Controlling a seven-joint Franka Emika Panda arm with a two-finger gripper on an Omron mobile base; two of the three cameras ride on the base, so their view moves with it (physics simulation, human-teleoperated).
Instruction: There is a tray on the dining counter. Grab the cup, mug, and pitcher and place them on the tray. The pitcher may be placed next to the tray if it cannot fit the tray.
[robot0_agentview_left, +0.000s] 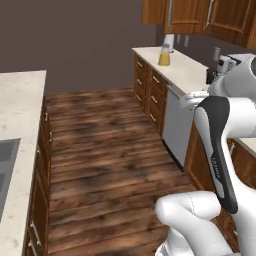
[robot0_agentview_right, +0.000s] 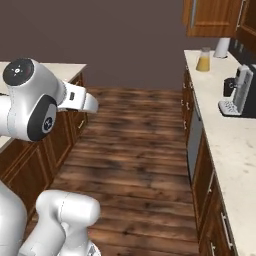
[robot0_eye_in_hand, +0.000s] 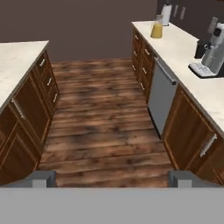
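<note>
A wooden floor (robot0_eye_in_hand: 105, 113) runs as an open aisle between two runs of dark wood cabinets, ending at a plain dark wall at the far end. On the right, a long speckled desk (robot0_eye_in_hand: 183, 52) backed by a wall extends from near the camera to the far corner; its front edge runs straight along the aisle, with a stainless dishwasher front (robot0_eye_in_hand: 162, 96) set beneath it. On the left, a second beige speckled desk (robot0_eye_in_hand: 17, 57) stands with its corner toward the aisle; in the left base view a grey inset panel (robot0_agentview_left: 6, 170) sits in its top.

The pincer (robot0_eye_in_hand: 112, 178) stands wide, its two dark finger tips far apart at the bottom of the hand view, nothing between them; it hangs over the floor aisle, well apart from either desk.

Count of items: one pitcher (robot0_eye_in_hand: 156, 29) (orange liquid, clear top), standing upright at the far end of the right-hand desk, near its front edge. One white paper towel roll (robot0_eye_in_hand: 166, 14) just behind it, against the wall. One coffee machine (robot0_eye_in_hand: 210, 52) nearer along the same desk, toward the wall side. Upper wood cabinets (robot0_agentview_left: 200, 17) hang above that desk.
</note>
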